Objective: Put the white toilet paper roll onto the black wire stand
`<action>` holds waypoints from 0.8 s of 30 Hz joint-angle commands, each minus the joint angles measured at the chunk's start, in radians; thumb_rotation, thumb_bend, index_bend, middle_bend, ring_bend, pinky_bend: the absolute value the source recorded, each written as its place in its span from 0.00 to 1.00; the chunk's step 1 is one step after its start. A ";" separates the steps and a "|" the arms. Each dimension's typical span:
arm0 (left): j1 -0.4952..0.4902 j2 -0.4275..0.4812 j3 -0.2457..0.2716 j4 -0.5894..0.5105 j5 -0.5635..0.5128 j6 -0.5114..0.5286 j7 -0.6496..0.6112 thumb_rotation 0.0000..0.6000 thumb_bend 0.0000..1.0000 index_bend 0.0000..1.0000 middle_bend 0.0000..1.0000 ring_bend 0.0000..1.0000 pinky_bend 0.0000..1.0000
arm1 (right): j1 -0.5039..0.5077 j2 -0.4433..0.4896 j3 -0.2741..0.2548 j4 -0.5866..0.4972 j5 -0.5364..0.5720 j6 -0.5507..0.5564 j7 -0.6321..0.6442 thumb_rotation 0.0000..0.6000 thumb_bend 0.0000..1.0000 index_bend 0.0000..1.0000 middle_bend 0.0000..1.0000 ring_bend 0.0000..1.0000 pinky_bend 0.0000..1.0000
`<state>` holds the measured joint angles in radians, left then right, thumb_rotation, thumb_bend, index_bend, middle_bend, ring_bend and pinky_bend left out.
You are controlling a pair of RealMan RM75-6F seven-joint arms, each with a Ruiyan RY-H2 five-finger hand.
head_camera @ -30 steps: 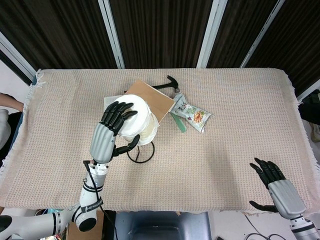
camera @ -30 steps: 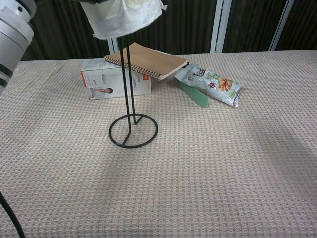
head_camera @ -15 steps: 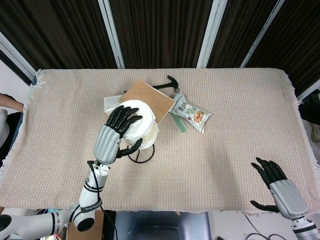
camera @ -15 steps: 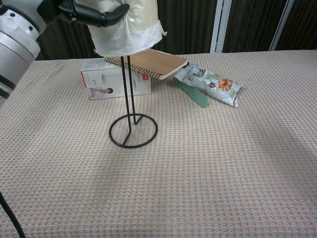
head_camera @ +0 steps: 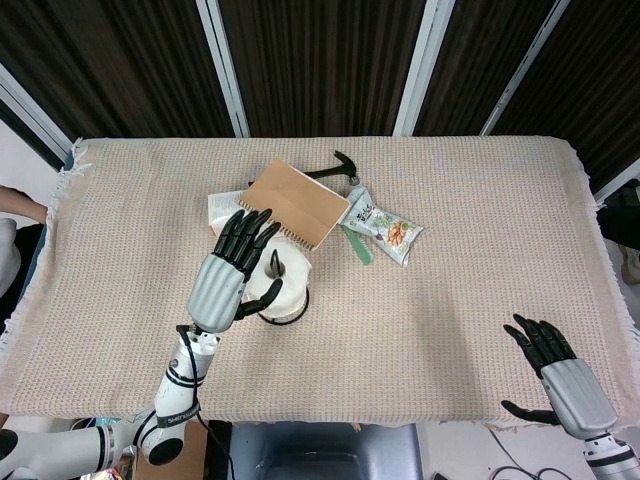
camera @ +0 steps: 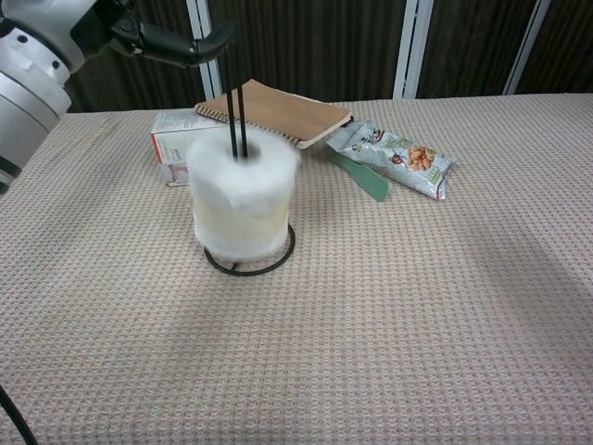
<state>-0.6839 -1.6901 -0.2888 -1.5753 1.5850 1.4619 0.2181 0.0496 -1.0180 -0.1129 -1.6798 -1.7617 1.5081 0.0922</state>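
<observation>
Since a second ago, our toilet paper roll (camera: 243,199) dropped down the black wire stand (camera: 237,111); our left hand (head_camera: 232,275), fingers spread and empty, hovers directly above its upright axis.

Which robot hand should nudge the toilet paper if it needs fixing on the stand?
The left hand. It hangs open right above the toilet paper roll, which sits around the stand's upright wires. The right hand is open too, but far away at the table's near right edge.

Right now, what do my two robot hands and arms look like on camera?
Both match: the left robot hand and right robot hand have a silver-grey back plate and black fingers. A black cable runs along the left wrist, above a white forearm with black bands.
</observation>
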 commanded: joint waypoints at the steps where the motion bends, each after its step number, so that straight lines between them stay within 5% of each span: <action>1: 0.008 0.010 0.010 -0.016 0.013 0.010 -0.002 1.00 0.38 0.00 0.00 0.00 0.00 | -0.002 0.001 -0.001 0.001 -0.003 0.003 0.001 1.00 0.11 0.00 0.00 0.00 0.00; 5: 0.050 0.068 0.058 -0.066 0.054 0.041 0.005 1.00 0.37 0.00 0.00 0.00 0.00 | -0.003 0.002 -0.003 0.002 -0.009 0.004 0.001 1.00 0.11 0.00 0.00 0.00 0.00; 11: 0.231 0.320 0.249 -0.147 0.051 0.091 -0.129 1.00 0.40 0.00 0.00 0.00 0.00 | -0.009 0.004 -0.012 -0.005 -0.023 0.006 -0.013 1.00 0.11 0.00 0.00 0.00 0.00; 17: 0.424 0.393 0.419 0.058 0.030 0.165 -0.291 1.00 0.41 0.00 0.00 0.00 0.00 | -0.014 -0.024 -0.007 -0.006 -0.016 -0.004 -0.073 1.00 0.11 0.00 0.00 0.00 0.00; 20: 0.453 0.394 0.443 0.120 0.013 0.133 -0.249 1.00 0.42 0.00 0.00 0.00 0.00 | -0.012 -0.042 -0.003 -0.006 -0.010 -0.017 -0.107 1.00 0.11 0.00 0.00 0.00 0.00; 24: 0.469 0.371 0.415 0.151 0.053 0.184 -0.241 1.00 0.43 0.00 0.00 0.00 0.00 | -0.012 -0.055 -0.005 -0.011 -0.009 -0.030 -0.139 1.00 0.11 0.00 0.00 0.00 0.00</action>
<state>-0.2373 -1.3114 0.1290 -1.4584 1.6168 1.6139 -0.0352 0.0374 -1.0693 -0.1175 -1.6890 -1.7711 1.4815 -0.0415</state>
